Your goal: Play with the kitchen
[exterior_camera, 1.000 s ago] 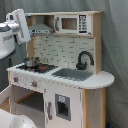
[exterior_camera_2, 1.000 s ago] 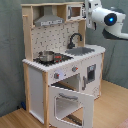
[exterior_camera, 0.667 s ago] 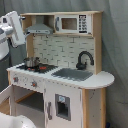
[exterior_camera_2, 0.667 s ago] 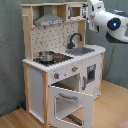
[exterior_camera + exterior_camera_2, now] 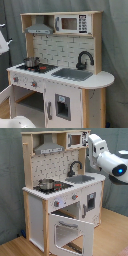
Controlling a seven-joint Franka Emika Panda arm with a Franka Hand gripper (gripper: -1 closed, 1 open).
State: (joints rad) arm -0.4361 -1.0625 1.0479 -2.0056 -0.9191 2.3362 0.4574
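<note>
second exterior view has the toy kitchen [image 5: 62, 193] filling the middle of the picture, standing on a light wood floor [image 5: 15, 247] before a grey-green curtain [image 5: 10, 178]. first exterior view shows the same kitchen [image 5: 60, 70] from its other side. in both exterior views it is white and pale wood, with a grey hood [image 5: 49, 148] up top beside a small toy microwave [image 5: 72, 23]; the microwave carries a panel of small buttons, but no writing on it can be read.

on the counter a black faucet [image 5: 84, 59] arches over the grey sink [image 5: 73, 74]. on the stove [image 5: 50, 187] stands a small metal pot [image 5: 46, 183], with red knobs on the front panel below it. in the second exterior view the lower oven door [image 5: 71, 230], which has a window, hangs open, swung out sideways. a second narrow door with a dark window [image 5: 62, 106] is shut.

the white robot arm [image 5: 107, 160] reaches in from the second exterior view's right, its upper end near the microwave shelf. in the first exterior view only a white part shows at the first exterior view's left edge [image 5: 3, 42]. whether the jaws are apart or closed, i cannot tell, nor whether they hold anything.
</note>
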